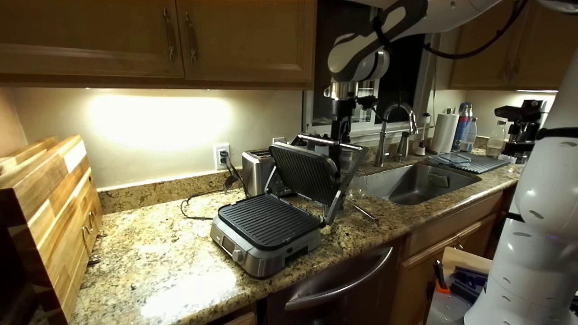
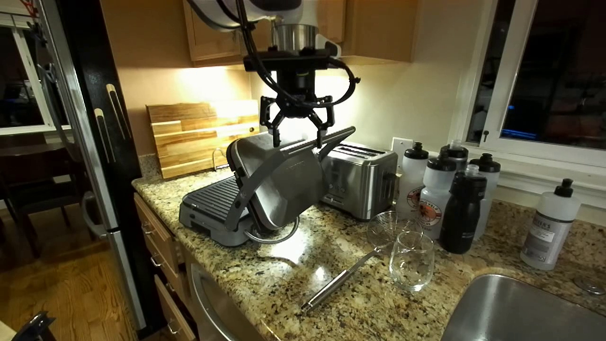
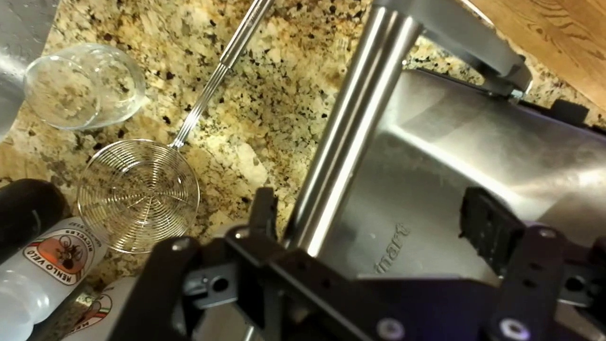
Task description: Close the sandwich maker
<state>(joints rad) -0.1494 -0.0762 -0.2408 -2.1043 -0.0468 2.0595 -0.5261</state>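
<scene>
The silver-grey sandwich maker [image 1: 258, 264] stands on the granite counter with its lid raised and tilted back. Its dark ribbed plates show in an exterior view. The back of the lid shows in an exterior view [image 2: 293, 184] and in the wrist view [image 3: 416, 161]. My gripper [image 2: 298, 139] is open and points down at the raised bar handle [image 2: 300, 146]. In the wrist view the handle [image 3: 348, 130] runs between the spread fingers [image 3: 376, 220], nearer the left one. I cannot tell whether any finger touches it. In an exterior view the handle [image 1: 311, 138] partly hides my gripper.
A toaster [image 2: 364, 182] stands close beside the lid. A wire strainer [image 3: 142, 194], a clear glass [image 2: 412, 260] and several bottles [image 2: 461, 218] stand or lie toward the sink [image 1: 420, 180]. Wooden boards [image 1: 58, 216] stand at the far end.
</scene>
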